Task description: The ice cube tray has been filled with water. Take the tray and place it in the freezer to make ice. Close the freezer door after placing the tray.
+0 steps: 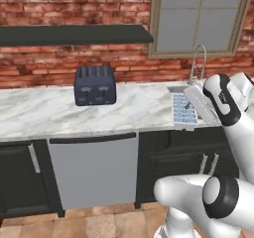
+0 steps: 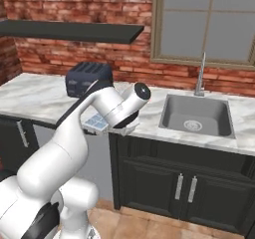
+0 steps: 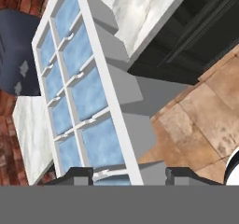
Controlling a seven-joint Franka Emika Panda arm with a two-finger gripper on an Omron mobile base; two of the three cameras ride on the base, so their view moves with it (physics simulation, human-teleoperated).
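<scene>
The ice cube tray (image 3: 79, 92) is a small white grid of pale blue cells holding the water (image 3: 88, 94). My gripper (image 3: 130, 174) is shut on one long side of it, a dark fingertip (image 3: 77, 175) on either side. The tray (image 1: 183, 112) is held in the air by the counter's front edge, just left of the sink, and part of it juts out past the edge over the floor. From the right base view the tray (image 2: 97, 122) peeks out beside my wrist, with the gripper (image 2: 110, 127) at its long side. The freezer and its door are out of view.
A dark toaster (image 1: 95, 86) stands on the marble counter (image 1: 39, 110) to the left of the tray. The sink (image 2: 196, 116) and faucet (image 2: 200, 76) lie to the right. Below are a grey dishwasher front (image 1: 94, 170), dark cabinets (image 2: 184, 183) and tiled floor.
</scene>
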